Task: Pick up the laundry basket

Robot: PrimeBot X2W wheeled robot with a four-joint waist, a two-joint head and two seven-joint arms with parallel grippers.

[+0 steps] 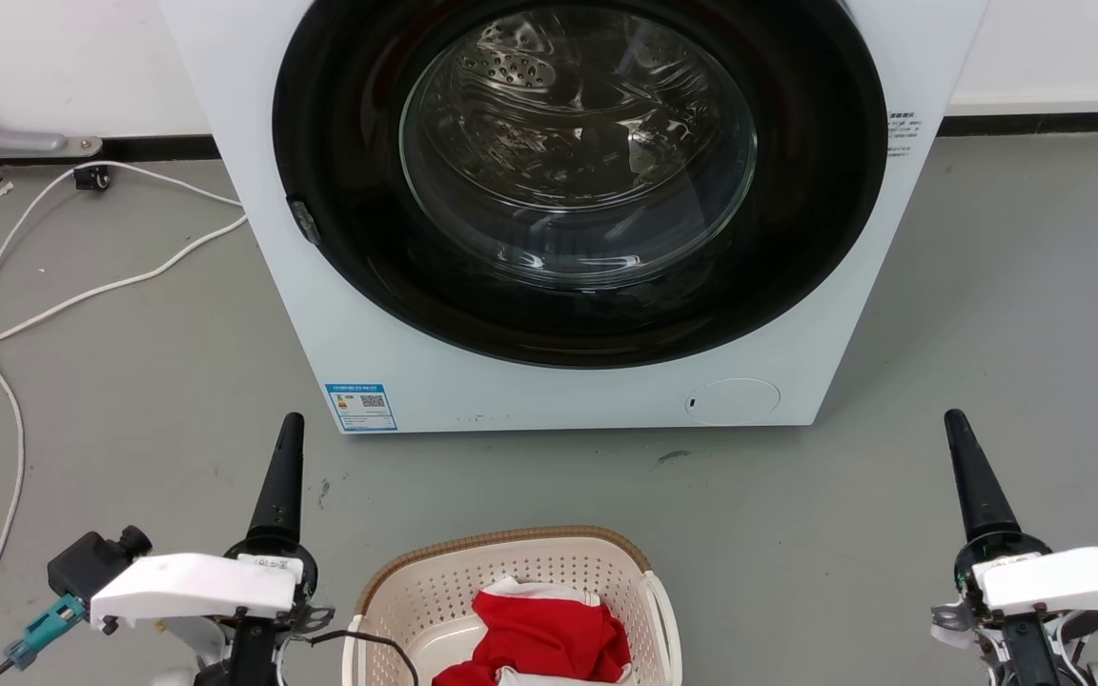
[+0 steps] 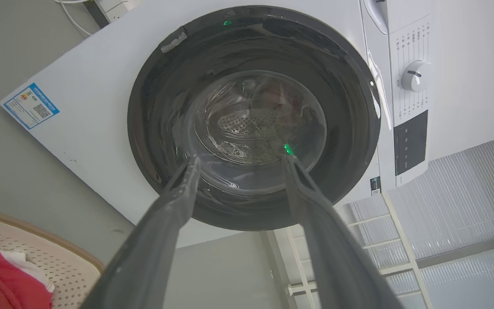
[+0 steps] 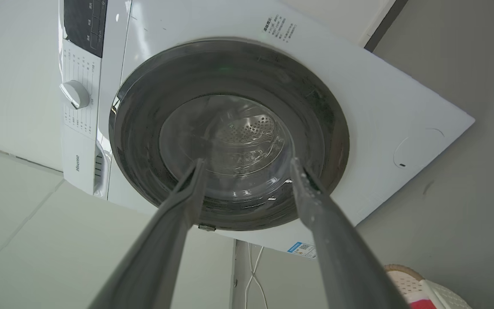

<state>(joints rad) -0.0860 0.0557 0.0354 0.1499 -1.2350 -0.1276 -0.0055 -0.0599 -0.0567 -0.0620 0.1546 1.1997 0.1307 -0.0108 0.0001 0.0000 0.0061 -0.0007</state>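
From the head: laundry basket (image 1: 473, 583) on the grey floor at the near edge, centred, just short of the washing machine (image 1: 530, 391), with a red garment (image 1: 539, 629) heaped inside. Left gripper (image 1: 290, 429) to its left, right gripper (image 1: 957, 424) well to its right, both pointing far toward the machine and touching nothing. Probably parked either side so as to come in on the white side handles. Seen edge-on here, so no telling the finger spread.

From the left wrist: left gripper (image 2: 242, 159) spread wide and empty, aimed at the glass door. Basket (image 2: 58, 262) to its right, caught in a corner. Shown here and not from the head: the control dial (image 2: 414, 76).

From the right wrist: right gripper (image 3: 247, 162) likewise spread and empty. Sliver of basket (image 3: 405, 277) off to its left.
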